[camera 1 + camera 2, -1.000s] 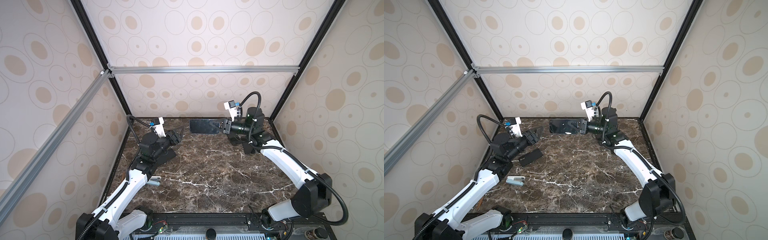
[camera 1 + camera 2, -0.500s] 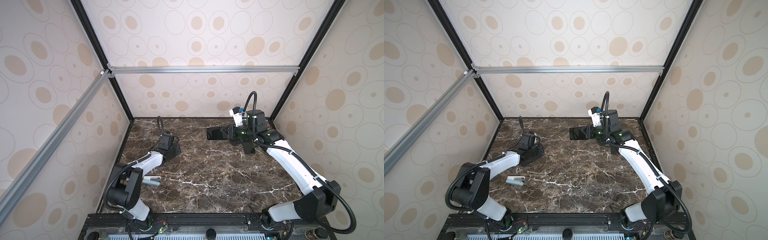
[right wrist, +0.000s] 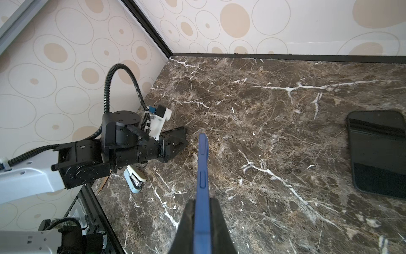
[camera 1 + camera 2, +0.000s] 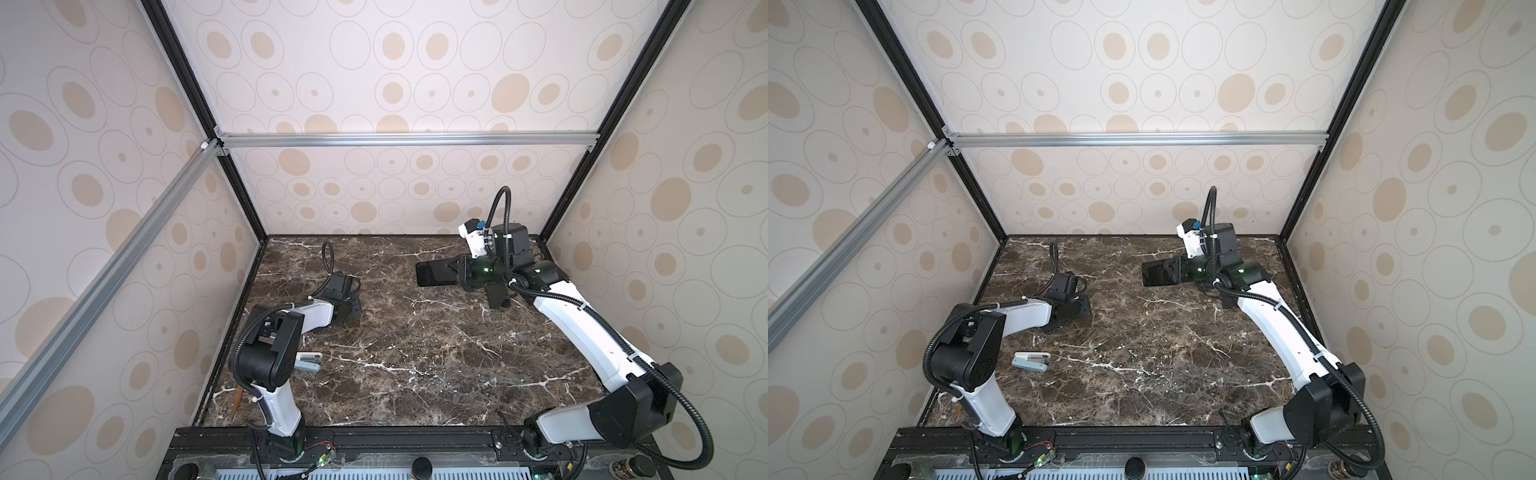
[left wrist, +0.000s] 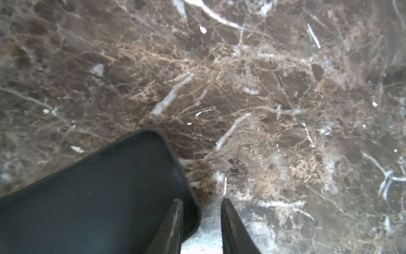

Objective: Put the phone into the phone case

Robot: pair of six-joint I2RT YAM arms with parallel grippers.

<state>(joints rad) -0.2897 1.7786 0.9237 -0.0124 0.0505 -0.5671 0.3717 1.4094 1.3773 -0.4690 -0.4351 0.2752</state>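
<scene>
While your right gripper [image 3: 202, 200] clamps the phone [image 3: 203, 158], its long axis points past the distant phone case [image 5: 98, 198], whose corner rim your left gripper [image 5: 202, 199] straddles, fingers [image 5: 173, 224] slightly parted.

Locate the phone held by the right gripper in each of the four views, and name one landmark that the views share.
Both top views: phone, a dark slab toward the table's back right.
Right wrist: blue, edge-on, clamped in the right gripper.
Left wrist: not in it.
Shared landmark: the pale stapler, absent only from the left wrist view.
</scene>
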